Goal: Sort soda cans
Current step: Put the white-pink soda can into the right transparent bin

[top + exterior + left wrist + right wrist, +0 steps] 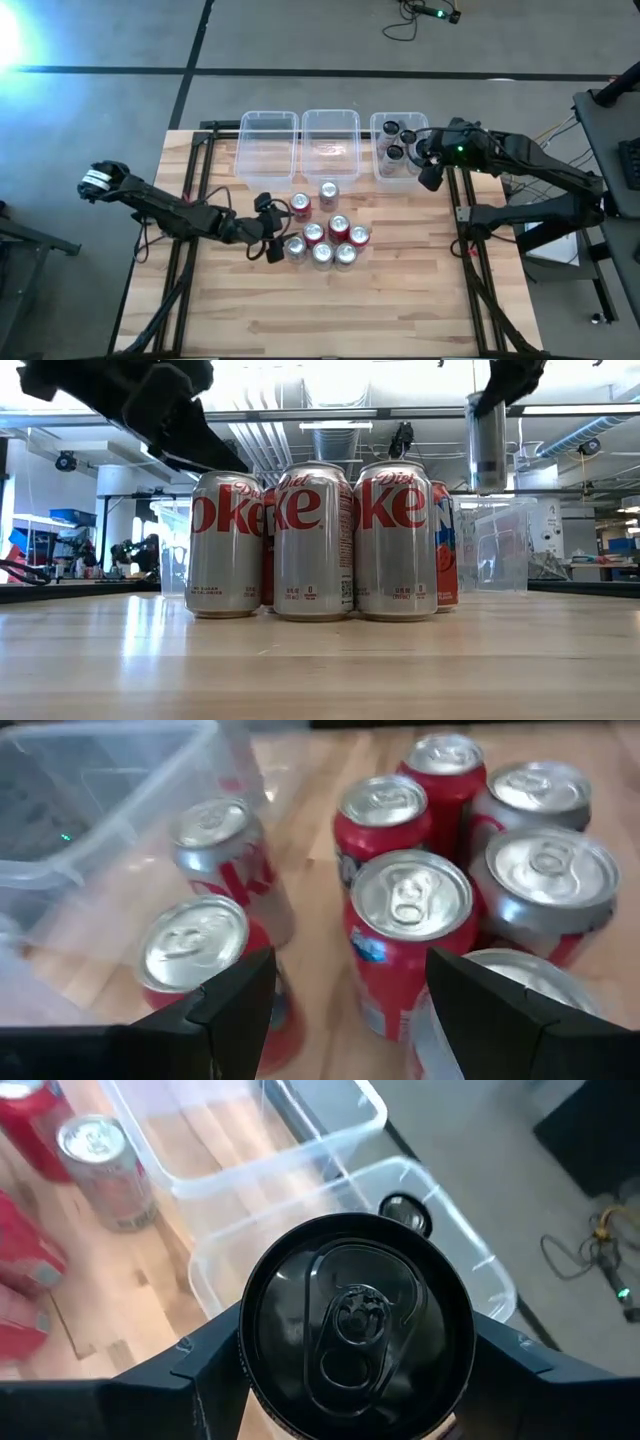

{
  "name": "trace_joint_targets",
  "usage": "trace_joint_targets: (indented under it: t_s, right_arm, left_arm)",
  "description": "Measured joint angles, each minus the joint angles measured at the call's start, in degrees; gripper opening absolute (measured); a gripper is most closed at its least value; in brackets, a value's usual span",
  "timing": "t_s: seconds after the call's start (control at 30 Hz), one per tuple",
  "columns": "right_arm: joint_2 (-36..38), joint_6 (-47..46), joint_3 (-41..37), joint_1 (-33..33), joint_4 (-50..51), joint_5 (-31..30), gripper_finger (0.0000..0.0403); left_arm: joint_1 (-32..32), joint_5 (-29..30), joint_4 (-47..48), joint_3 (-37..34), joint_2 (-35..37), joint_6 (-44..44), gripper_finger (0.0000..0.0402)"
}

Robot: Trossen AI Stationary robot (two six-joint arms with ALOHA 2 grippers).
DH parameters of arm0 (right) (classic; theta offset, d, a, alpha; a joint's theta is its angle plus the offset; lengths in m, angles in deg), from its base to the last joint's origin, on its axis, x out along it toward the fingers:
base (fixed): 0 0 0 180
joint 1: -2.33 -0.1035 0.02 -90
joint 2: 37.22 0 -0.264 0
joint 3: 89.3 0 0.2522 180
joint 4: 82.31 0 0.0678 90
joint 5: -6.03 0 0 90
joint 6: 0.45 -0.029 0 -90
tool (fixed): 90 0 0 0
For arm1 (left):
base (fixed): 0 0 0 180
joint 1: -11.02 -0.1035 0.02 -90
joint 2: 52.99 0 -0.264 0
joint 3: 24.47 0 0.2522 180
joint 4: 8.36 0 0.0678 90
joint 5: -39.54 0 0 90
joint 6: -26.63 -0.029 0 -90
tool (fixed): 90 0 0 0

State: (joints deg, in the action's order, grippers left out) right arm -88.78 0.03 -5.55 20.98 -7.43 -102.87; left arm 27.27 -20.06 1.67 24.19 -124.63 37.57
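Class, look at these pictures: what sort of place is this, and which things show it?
Probably a robotics lab or workshop: two dark robot arms work at a pale wooden table, exposed ceiling pipes run overhead, and loose cables lie on the grey floor.

Three clear bins in a row at far edge of wood surface (400,300): left bin (268,145), middle bin (331,143), right bin (378,165); grey floor (300,40) with cable (405,25) beyond

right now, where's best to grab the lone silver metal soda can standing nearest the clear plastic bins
Grip the silver can by its round side wall just below the rim, coming down from above. It stands upright, with gaps to the red can and the clear middle bin.
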Motion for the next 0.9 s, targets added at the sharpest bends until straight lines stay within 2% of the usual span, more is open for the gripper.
trace_joint_targets:
  t_s: [0.23,0.4,0.6,0.9]
  right_arm:
    - [0.18,-0.44,-6.29,6.7,-5.12,5.42,0.0256]
    - [0.05,0.21,-11.65,12.23,-10.57,6.98,0.0254]
    - [0.01,-0.51,-17.12,19.6,-15.64,14.61,0.0256]
    - [-1.58,-0.98,-23.19,23.41,-22.08,19.23,0.0257]
  left_arm:
    - [-0.87,-0.3,-0.66,-0.01,-0.77,0.13,0.0242]
    - [-0.82,-0.77,-0.69,-0.01,0.32,0.46,0.0242]
    - [-0.82,-1.01,-0.54,0.02,0.44,0.48,0.0242]
    - [-0.82,-1.03,-0.38,0.02,0.44,0.07,0.0242]
